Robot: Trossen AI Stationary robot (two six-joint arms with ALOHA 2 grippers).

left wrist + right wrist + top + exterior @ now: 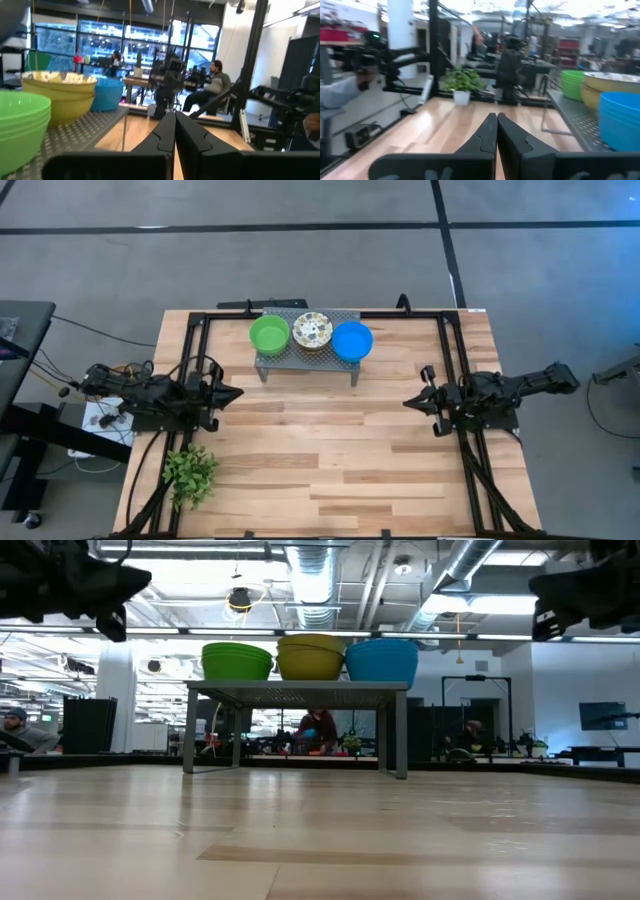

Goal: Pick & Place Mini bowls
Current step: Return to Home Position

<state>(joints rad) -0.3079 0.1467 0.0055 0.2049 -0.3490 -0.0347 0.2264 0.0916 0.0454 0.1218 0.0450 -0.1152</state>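
Three stacks of mini bowls stand side by side on a small grey perforated stand (345, 367) at the table's far middle: green (269, 334), speckled floral on yellow (312, 331) and blue (352, 340). In the low view they show as green (237, 660), yellow (311, 657) and blue (381, 660). My left gripper (238, 393) is shut and empty at the table's left side, pointing level toward the right. My right gripper (408, 402) is shut and empty at the right side, pointing level toward the left. Both are well clear of the bowls.
A small leafy plant (190, 473) stands near the front left corner. Black frame rails (455, 370) run along the table's sides and back. Bare wood (330, 450) lies between the two arms, in front of the stand.
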